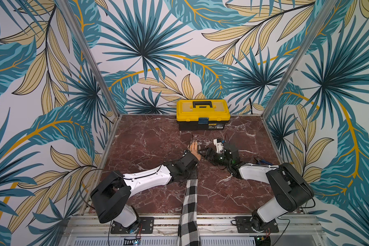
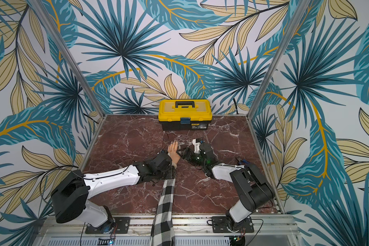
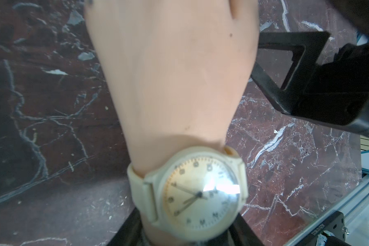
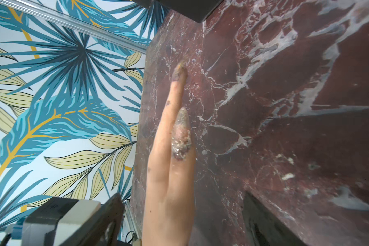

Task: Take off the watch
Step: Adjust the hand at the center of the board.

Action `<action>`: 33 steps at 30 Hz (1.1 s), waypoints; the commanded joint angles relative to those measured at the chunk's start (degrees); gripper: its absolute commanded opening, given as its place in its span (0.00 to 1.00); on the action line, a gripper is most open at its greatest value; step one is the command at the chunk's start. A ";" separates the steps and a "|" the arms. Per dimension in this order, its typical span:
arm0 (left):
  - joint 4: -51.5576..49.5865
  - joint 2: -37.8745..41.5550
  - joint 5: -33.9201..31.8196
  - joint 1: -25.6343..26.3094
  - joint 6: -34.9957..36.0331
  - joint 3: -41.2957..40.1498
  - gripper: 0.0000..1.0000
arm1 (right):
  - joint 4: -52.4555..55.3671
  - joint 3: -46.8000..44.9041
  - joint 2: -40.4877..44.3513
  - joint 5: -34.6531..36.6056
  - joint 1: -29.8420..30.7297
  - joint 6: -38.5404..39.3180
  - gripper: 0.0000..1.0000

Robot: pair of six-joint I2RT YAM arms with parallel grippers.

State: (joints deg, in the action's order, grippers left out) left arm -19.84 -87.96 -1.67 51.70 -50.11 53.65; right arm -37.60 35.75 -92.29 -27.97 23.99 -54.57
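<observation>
This is a robotics lab test cell: in both top views the left arm (image 1: 147, 176) and the right arm (image 1: 254, 171) of a robot are bolted to a metal rail (image 1: 200, 221) along the lower edge, with loose wires and a small circuit board (image 1: 137, 240) beside their bases. The marble-patterned table (image 1: 141, 138) is boxed in by aluminium posts (image 1: 90, 57) and leaf-print panels (image 1: 147, 42). A yellow toolbox (image 1: 203, 114) stands at the upper middle of the table, and a dummy arm (image 1: 191, 198) in a checked sleeve, wearing a watch (image 3: 198, 193), lies at the centre.
</observation>
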 commanded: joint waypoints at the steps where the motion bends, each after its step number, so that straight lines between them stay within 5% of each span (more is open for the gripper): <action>1: 3.72 -0.12 0.26 0.41 1.15 2.66 0.52 | -6.42 -1.12 -1.95 -2.01 0.53 -2.48 0.83; 8: 5.73 -1.04 0.53 0.72 1.26 3.74 0.51 | -9.69 -0.68 -5.03 -3.67 1.48 -4.12 0.72; 16: 6.04 -1.47 0.83 1.01 1.68 4.56 0.51 | -10.47 -0.86 -5.88 -3.36 1.93 -4.80 0.45; 21: 5.95 -0.30 -0.53 1.03 1.18 3.53 0.75 | -8.00 -1.36 -4.17 -1.26 1.94 -4.83 0.23; 26: 5.90 3.55 -4.70 0.94 0.54 1.03 0.98 | 4.26 -1.32 2.01 4.39 1.94 -1.80 0.21; 33: 5.86 11.16 -11.23 -2.57 -0.61 -3.71 0.99 | 37.06 5.69 12.22 15.42 2.18 6.36 0.21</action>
State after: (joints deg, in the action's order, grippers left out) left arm -14.48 -79.31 -7.49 50.89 -50.19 51.99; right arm -16.60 37.56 -83.35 -18.35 25.76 -52.16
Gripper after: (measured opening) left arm 0.994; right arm 0.250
